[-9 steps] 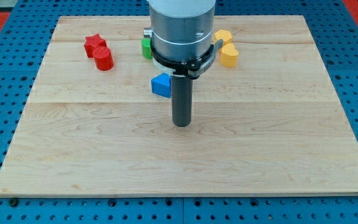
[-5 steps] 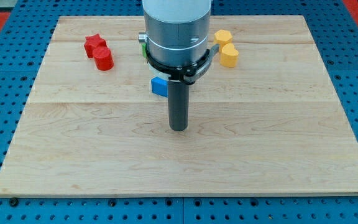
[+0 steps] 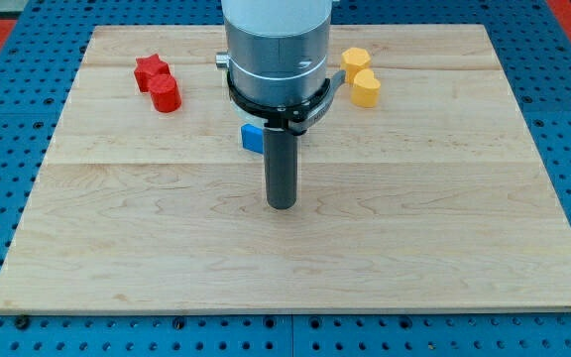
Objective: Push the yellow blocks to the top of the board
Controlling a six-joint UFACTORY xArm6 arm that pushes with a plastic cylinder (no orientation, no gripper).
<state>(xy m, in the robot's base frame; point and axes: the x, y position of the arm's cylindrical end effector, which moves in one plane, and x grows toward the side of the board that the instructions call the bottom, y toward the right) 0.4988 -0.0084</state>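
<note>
Two yellow blocks sit near the view's top, right of centre: a hexagon-like one (image 3: 355, 59) and, just below it and touching, a heart-like one (image 3: 366, 88). My tip (image 3: 282, 205) rests on the wooden board (image 3: 444, 218) near its middle, well below and to the left of the yellow blocks. A blue block (image 3: 252, 137) is just above my tip on the left, partly hidden by the rod.
A red star (image 3: 150, 68) and a red cylinder (image 3: 165, 93) touch each other at the view's upper left. The arm's grey body (image 3: 276, 45) covers the top centre of the board and hides whatever lies behind it.
My tip has slid a little to the view's left and slightly down. The arm body now hides the green block and more of the blue block. No block has moved.
</note>
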